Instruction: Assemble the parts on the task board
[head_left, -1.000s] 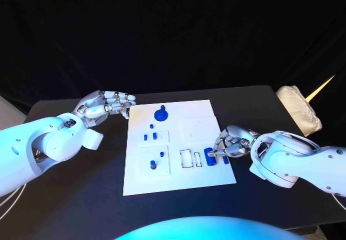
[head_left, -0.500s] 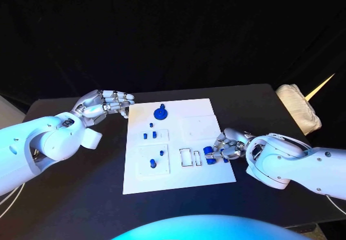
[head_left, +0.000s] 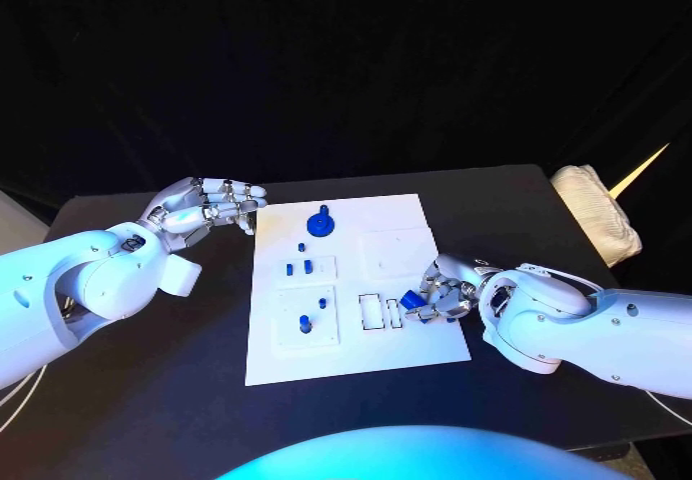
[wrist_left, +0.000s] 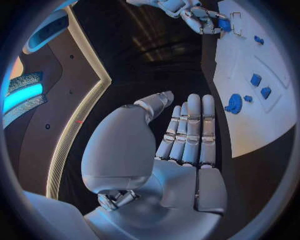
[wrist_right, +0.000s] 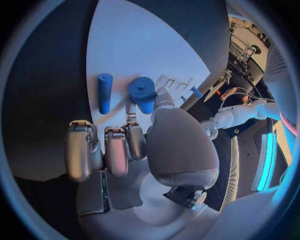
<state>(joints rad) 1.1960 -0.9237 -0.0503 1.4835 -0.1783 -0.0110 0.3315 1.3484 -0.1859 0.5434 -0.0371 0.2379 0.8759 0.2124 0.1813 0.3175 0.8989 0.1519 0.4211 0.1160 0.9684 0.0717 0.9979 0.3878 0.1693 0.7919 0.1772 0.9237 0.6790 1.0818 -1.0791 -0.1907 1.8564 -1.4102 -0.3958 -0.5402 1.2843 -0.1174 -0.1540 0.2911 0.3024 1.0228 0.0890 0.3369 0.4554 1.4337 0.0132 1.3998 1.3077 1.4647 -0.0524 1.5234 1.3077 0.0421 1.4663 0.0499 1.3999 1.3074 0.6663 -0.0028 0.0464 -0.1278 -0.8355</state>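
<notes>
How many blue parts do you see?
8: a round knob at the far end, a dot beside it, two pieces in the farther square, two in the nearer, two by the right hand; others may be hidden.

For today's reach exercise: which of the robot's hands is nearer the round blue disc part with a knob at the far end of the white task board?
Left. The left hand hovers just beside the round blue disc part; the right hand is at the board's near right edge.

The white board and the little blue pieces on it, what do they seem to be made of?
The task board looks like matte white plastic: flat, even, with crisp cut-out recesses and no glare. The blue parts, such as the cylinder, look like matte moulded or printed plastic, uniformly coloured with soft edges. Neither can be confirmed by look alone.
</notes>
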